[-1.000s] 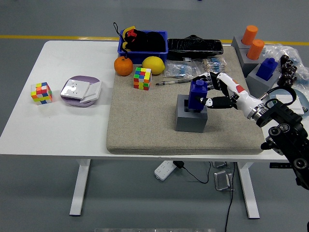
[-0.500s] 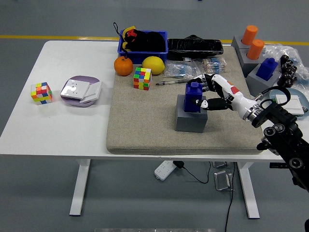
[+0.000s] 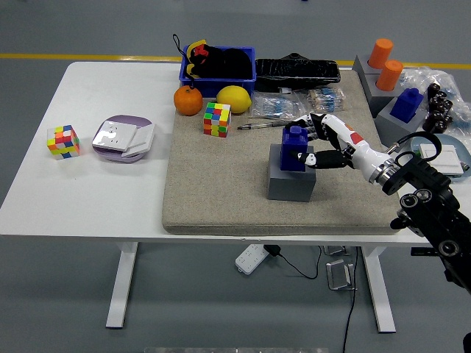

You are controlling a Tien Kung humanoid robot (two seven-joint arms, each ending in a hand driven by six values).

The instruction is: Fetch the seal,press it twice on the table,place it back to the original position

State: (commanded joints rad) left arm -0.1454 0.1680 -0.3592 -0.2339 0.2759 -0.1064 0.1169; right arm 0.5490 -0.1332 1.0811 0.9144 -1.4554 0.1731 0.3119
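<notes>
Now your right hand (image 3: 318, 143) has its fingers (image 3: 315, 158) clamped on the blue plastic seal (image 3: 295, 148), seated in the grey block holder (image 3: 291, 180); it looks rigid, light, so grip its sides.

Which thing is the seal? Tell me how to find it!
Look at the big beige mat covering the right part of the white table. Near its middle stands a grey block, and the seal is the dark blue knobbed piece sitting in its top, with the robot's right hand around it. Another blue seal sits far right, but no hand touches it.
</notes>
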